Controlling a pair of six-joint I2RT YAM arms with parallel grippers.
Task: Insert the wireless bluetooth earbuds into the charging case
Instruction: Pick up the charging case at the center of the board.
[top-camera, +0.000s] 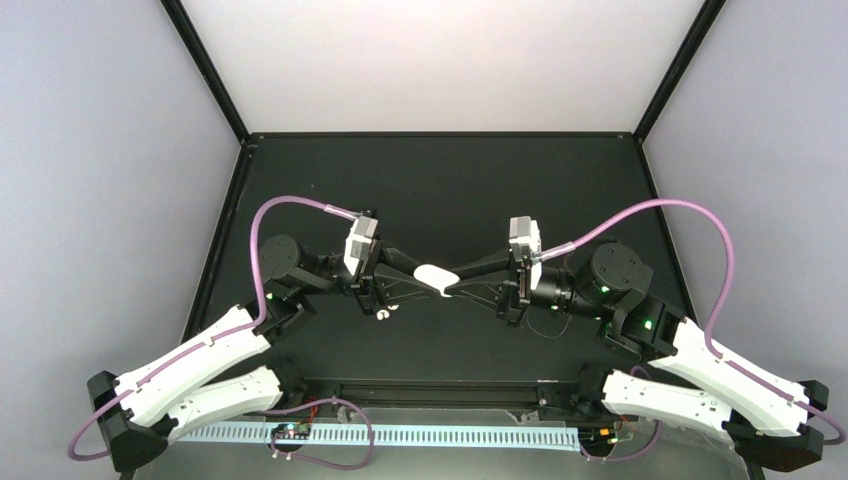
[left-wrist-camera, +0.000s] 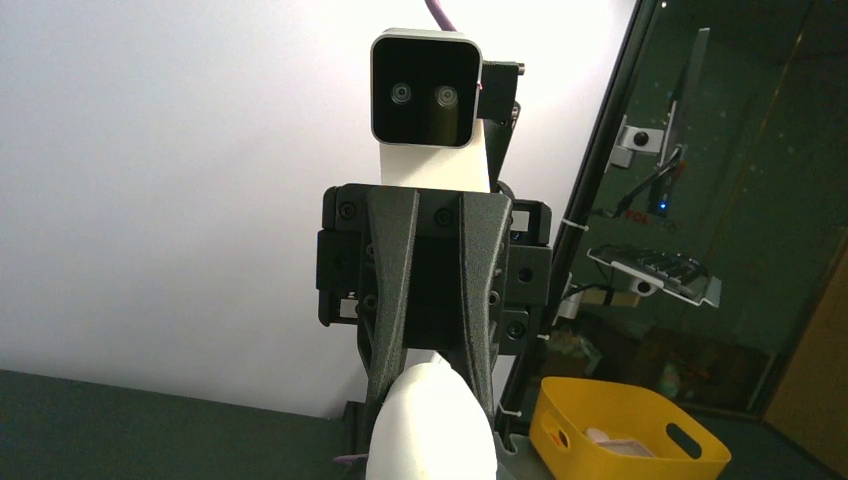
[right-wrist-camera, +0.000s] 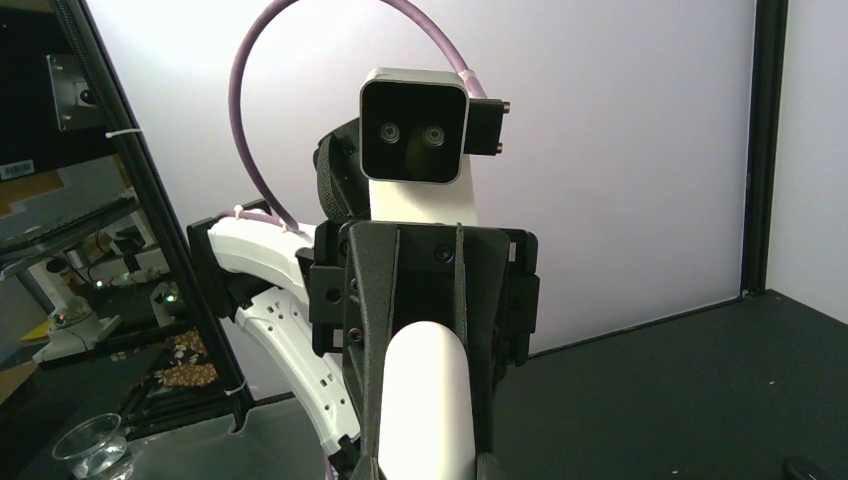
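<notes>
The white charging case (top-camera: 436, 275) hangs above the middle of the table between both grippers, lid down. My left gripper (top-camera: 428, 279) holds it from the left and my right gripper (top-camera: 456, 284) from the right. In the left wrist view the case (left-wrist-camera: 432, 425) fills the bottom, with the right gripper's dark fingers (left-wrist-camera: 388, 330) tight on its far end. In the right wrist view the left gripper's fingers (right-wrist-camera: 372, 330) flank the case (right-wrist-camera: 425, 400). Two tiny white earbuds lie on the table below the left gripper.
The black table (top-camera: 440, 180) has dark frame posts at its back corners. A yellow bin (left-wrist-camera: 625, 430) stands beyond the table's right side. A glass (right-wrist-camera: 95, 445) stands off the left side. A small black object (right-wrist-camera: 805, 467) lies on the table.
</notes>
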